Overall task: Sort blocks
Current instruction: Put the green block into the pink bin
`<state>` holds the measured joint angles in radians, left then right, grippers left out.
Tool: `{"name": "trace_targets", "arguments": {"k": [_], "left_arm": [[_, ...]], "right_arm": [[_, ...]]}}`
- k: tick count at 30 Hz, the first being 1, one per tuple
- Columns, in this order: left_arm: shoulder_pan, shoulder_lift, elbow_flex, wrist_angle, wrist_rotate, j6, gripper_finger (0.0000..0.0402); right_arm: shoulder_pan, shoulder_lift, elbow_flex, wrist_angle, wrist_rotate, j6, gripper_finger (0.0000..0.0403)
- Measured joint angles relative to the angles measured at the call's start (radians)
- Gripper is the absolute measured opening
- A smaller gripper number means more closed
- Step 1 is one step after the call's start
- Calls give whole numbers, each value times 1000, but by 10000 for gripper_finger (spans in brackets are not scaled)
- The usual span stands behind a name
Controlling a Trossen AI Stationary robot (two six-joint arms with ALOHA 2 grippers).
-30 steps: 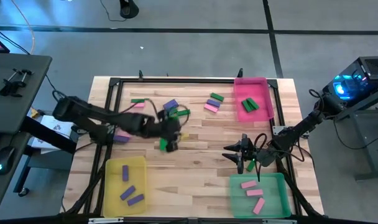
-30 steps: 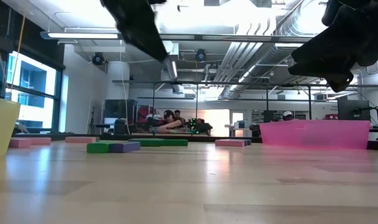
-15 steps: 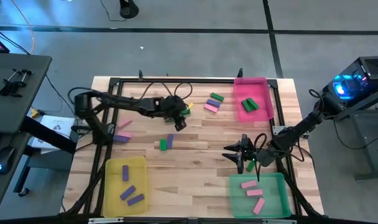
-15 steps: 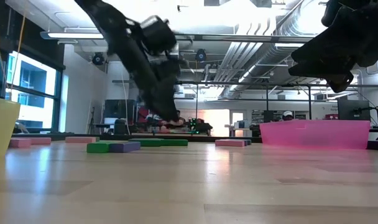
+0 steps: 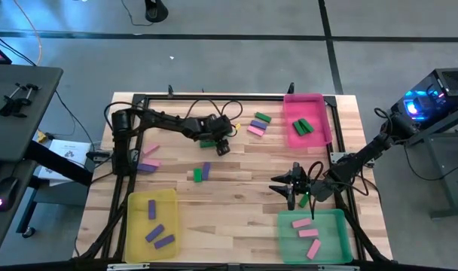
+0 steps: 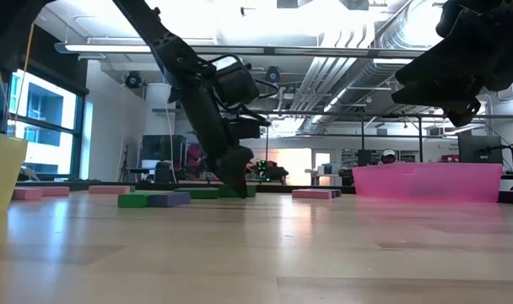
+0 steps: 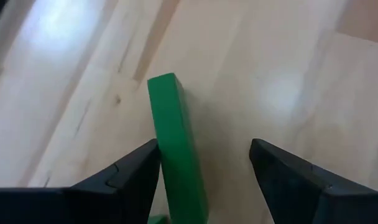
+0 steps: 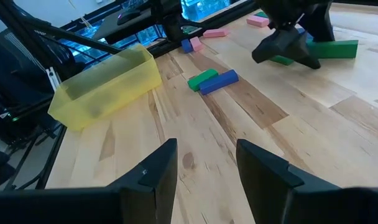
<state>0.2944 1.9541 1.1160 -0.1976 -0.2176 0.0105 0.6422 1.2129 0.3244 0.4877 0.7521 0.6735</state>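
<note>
Green block (image 7: 176, 149) lies flat on the table (image 5: 244, 226) between the left pincer's (image 5: 221, 147) spread fingers, lined up for a grab; right pincer (image 5: 291, 188) waits half-open, empty.

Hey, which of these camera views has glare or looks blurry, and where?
Low view: ceiling lights blow out white and reflect off the table, the arms dark silhouettes. Left wrist view: soft throughout, bright glare patches on the wood beside the green block. High and right wrist views: evenly lit, fairly sharp.
</note>
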Motion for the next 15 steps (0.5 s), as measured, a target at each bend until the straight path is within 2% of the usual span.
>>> {"name": "trace_targets", "arguments": {"k": [3, 6, 9, 14, 15], "left_arm": [[5, 0, 1, -15, 51, -5, 228], [7, 0, 0, -21, 88, -6, 198], [0, 0, -1, -21, 101, -6, 148], [-24, -6, -1, -24, 101, 0, 33], [-33, -12, -2, -26, 96, 0, 28]], "right_arm": [[0, 0, 0, 0, 0, 0, 149], [0, 0, 0, -1, 0, 0, 149], [0, 0, 0, -1, 0, 0, 149], [0, 0, 0, -1, 0, -3, 149], [0, 4, 0, 1, 0, -10, 149]]}}
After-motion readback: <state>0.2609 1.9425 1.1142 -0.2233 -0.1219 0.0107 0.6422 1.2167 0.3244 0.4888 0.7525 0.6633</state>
